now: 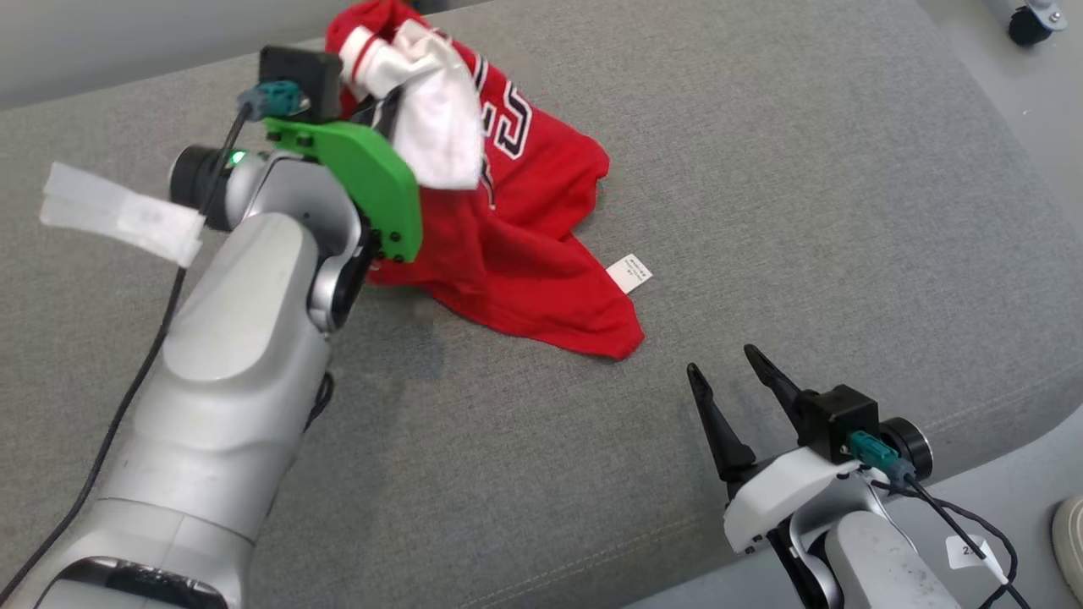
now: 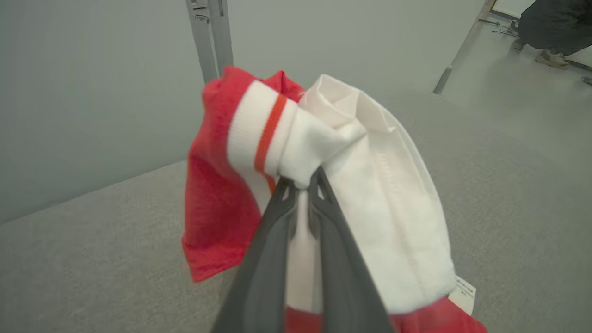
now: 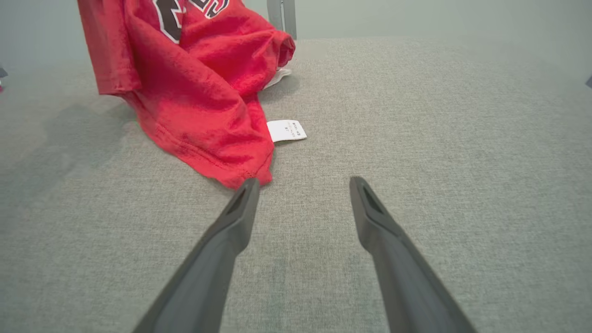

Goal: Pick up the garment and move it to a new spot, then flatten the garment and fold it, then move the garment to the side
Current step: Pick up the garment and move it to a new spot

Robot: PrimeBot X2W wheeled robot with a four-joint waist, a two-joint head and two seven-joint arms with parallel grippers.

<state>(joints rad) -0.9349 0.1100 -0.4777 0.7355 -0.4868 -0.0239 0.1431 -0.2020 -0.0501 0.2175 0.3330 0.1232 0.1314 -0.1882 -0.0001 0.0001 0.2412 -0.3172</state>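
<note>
Red jersey: soft, light, floppy knit, crumpled on the grey cushion. Its upper end was lifted clear and its lower folds and hem rested on the fabric. It would likely sag and bunch from any single pinch, and it looked neither fragile nor heavy. Better holds were probably the hem corners, the shoulders or the ribbed striped trim, not mid-panel.

Left gripper was clamped tight on a wad of white inner fabric beside that trim. Right gripper was empty, fingers spread wide, low over the cushion near the lower hem corner and apart from it. The white care label lay flat beside the hem.

Hard to tell:
- how many layers were pinched
- whether the held part was sleeve or neck
- the chest lettering, folded over and unreadable
- the left fingertips in the head view, behind the green bracket
</note>
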